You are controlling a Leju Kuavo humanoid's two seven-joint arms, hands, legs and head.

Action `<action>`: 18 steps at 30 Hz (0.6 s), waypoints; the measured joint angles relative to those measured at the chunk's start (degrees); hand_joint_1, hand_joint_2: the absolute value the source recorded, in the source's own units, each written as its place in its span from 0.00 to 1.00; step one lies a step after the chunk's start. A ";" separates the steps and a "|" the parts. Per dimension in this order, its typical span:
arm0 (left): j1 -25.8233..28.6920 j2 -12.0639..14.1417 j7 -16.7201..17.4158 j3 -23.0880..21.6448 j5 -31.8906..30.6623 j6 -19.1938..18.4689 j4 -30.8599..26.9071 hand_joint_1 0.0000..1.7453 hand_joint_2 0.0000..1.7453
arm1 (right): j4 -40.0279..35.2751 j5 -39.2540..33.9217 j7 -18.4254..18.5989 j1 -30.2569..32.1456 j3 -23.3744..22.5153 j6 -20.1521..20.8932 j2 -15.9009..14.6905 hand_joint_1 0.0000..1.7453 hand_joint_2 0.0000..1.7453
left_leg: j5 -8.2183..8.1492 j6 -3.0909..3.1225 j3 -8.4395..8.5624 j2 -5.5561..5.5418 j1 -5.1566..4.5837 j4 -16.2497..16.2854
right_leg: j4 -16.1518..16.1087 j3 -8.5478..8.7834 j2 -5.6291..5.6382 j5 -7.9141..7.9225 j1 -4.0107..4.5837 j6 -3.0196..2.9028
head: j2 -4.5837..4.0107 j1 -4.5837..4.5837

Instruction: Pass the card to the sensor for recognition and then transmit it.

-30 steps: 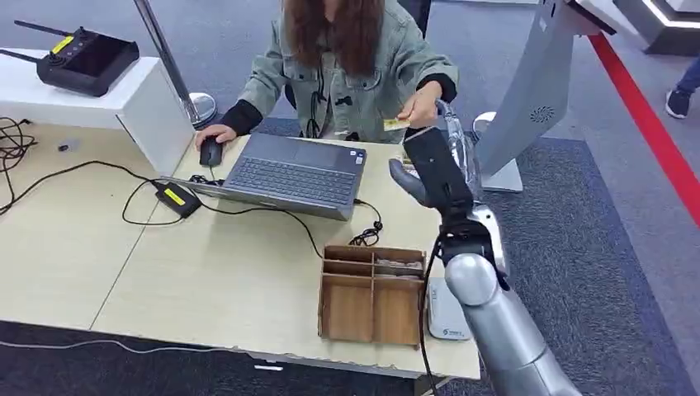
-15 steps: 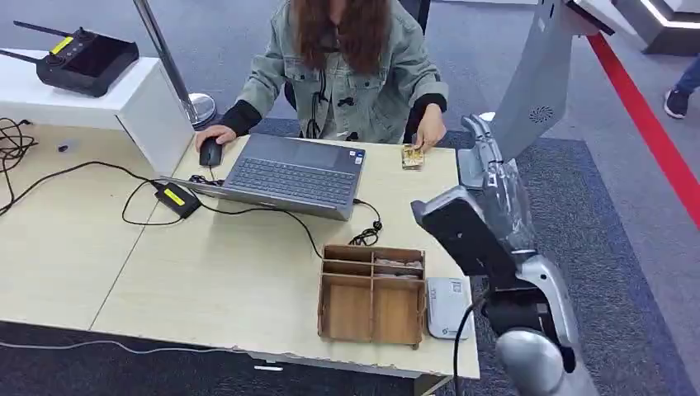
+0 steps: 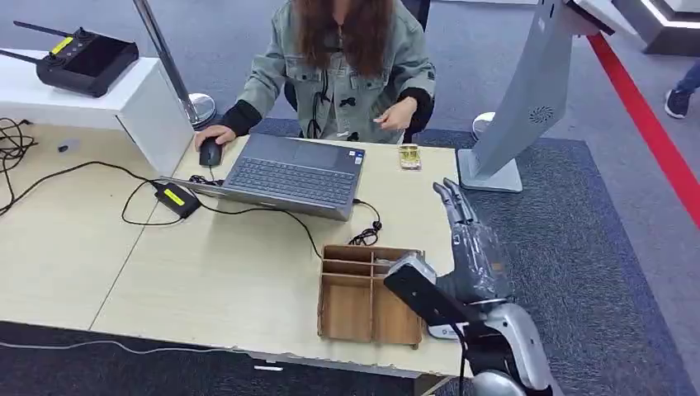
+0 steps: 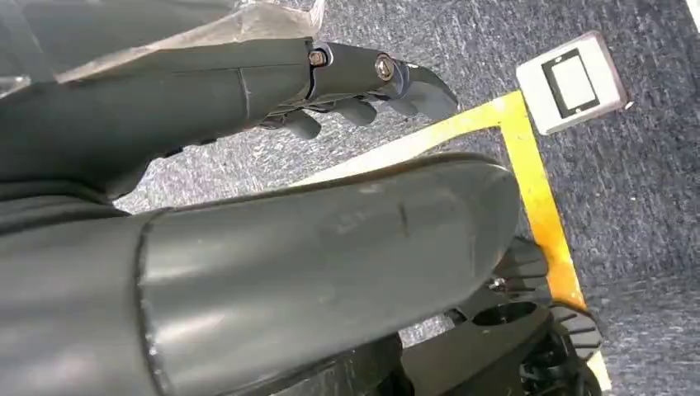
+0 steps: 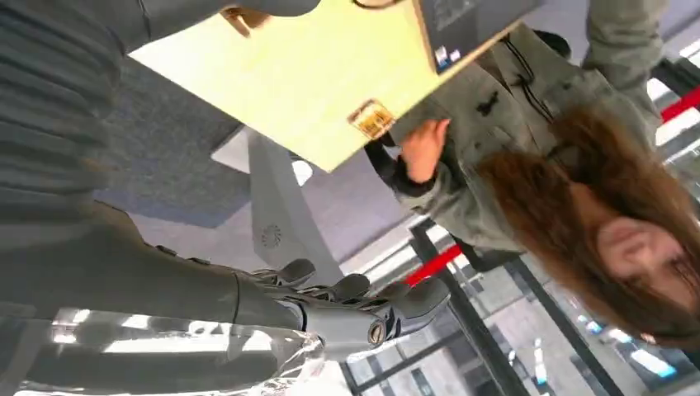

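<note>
A: Big stuff first?
B: Desk (image 3: 206, 272), pale wood, w/ a person (image 3: 347, 58) seated at the far side, one hand on a mouse (image 3: 211, 153), other hand lifted just above the far edge. Grey kiosk stand (image 3: 528, 91) on the carpet to the right of the desk.
A: On the desk?
B: Laptop (image 3: 293, 175) open in front of the person. Wooden tray (image 3: 371, 293) near the front edge, sensor (image 3: 450, 332) just beside it, mostly hidden by the arm.
A: R hand?
B: Right hand (image 3: 466, 247) up over the desk's right edge, above tray and sensor, fingers straight and apart, holding nothing.
A: L hand?
B: Left hand (image 4: 363, 82) hangs over carpet w/ yellow tape; fingers look loosely curled w/ nothing in them, but can't tell its state for sure.
A: Card?
B: Card (image 3: 410, 156) flat on the desk at the far edge, right of the laptop, near the person's raised hand, well apart from the right hand.
</note>
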 joint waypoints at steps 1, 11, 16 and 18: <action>0.00 0.00 0.00 0.04 -0.02 0.00 0.00 0.00 0.00 | 0.33 0.00 0.02 0.12 0.09 -0.02 0.00 0.03 1.00 | 0.00 0.00 0.00 0.00 0.00 0.00 | 0.00 0.00 0.00 0.00 0.00 0.00 | 0.00 0.00; -0.01 0.00 -0.31 0.35 -0.50 0.02 0.00 0.00 0.00 | 4.36 -0.85 -0.82 0.60 0.20 -1.00 0.09 0.12 1.00 | 0.00 0.00 -0.01 0.01 -0.01 0.00 | -0.01 0.00 0.00 0.00 -0.01 0.00 | 0.00 -0.02; -0.02 0.00 -0.33 0.42 -0.68 0.02 0.00 0.00 0.00 | 6.36 -1.03 -1.33 0.63 0.26 -1.66 0.41 0.16 1.00 | 0.00 0.00 0.00 0.01 -0.01 0.00 | -0.01 0.00 0.00 0.00 -0.01 0.00 | 0.00 -0.02; -0.01 0.00 -0.33 0.42 -0.83 0.02 0.00 0.00 0.00 | 7.17 -1.25 -1.59 0.63 0.28 -1.88 0.57 0.17 1.00 | 0.00 0.00 0.00 0.01 -0.01 0.00 | 0.00 0.00 0.00 0.00 -0.01 0.00 | 0.00 -0.02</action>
